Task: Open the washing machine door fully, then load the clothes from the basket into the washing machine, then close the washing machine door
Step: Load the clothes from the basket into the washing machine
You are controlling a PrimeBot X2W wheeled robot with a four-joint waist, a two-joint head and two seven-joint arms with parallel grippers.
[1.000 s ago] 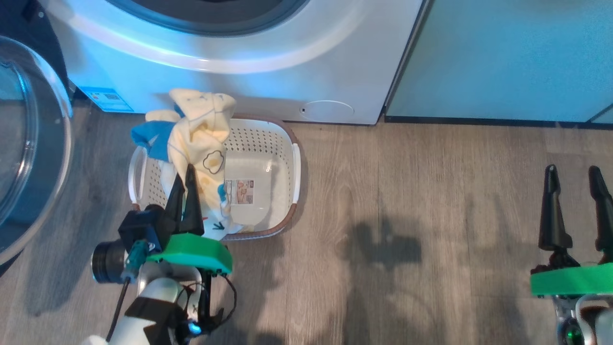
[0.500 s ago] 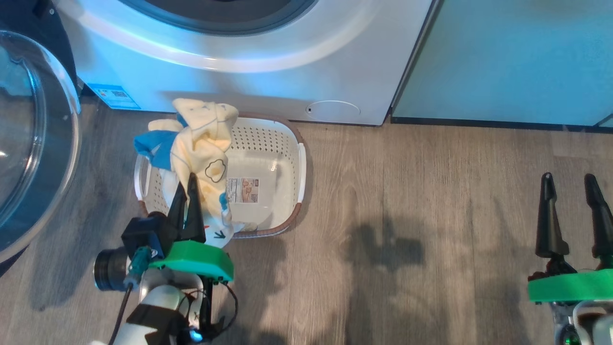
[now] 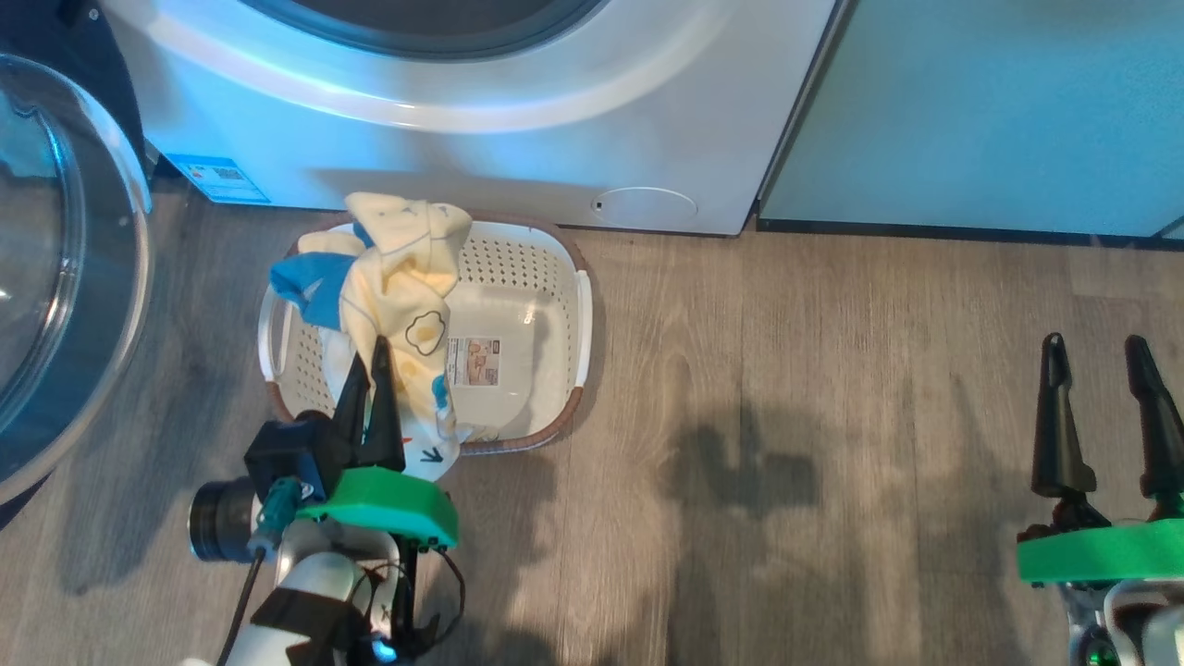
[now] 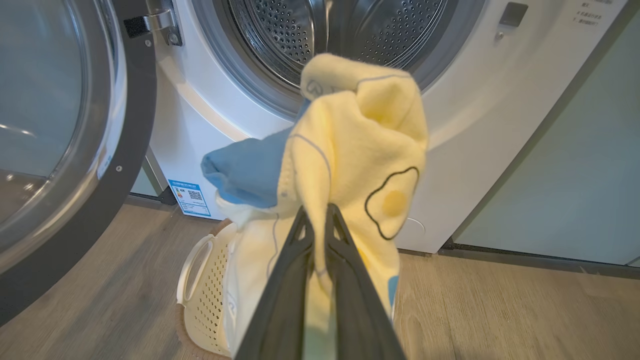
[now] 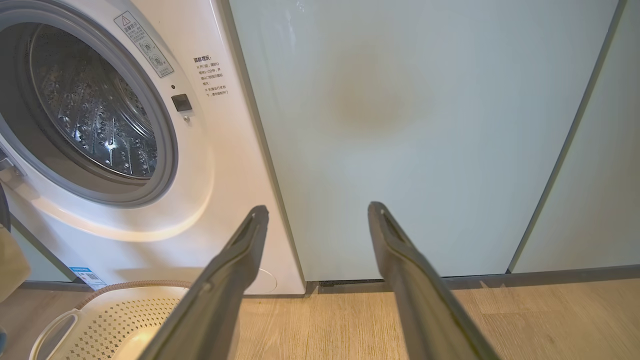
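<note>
The wood floor (image 3: pixel 832 370) bears the basket (image 3: pixel 518 268) and washing machine (image 3: pixel 518 157).

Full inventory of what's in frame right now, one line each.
washing machine: one, white, grey-ringed drum mouth, straight ahead
washing machine door: one, black rim with clear glass, swung open at left
basket: one, cream with brown rim, on floor before the washer
clothes: one bundle, cream with blue patches, hanging over the basket
blue label sticker: one, washer's lower left
round flap: one, white, washer's lower right
cabinet panels: two, pale teal, right of washer
floor: grey-brown wood
left tool: one, dark, shut on the clothes
right tool: one, dark, open, empty
</note>
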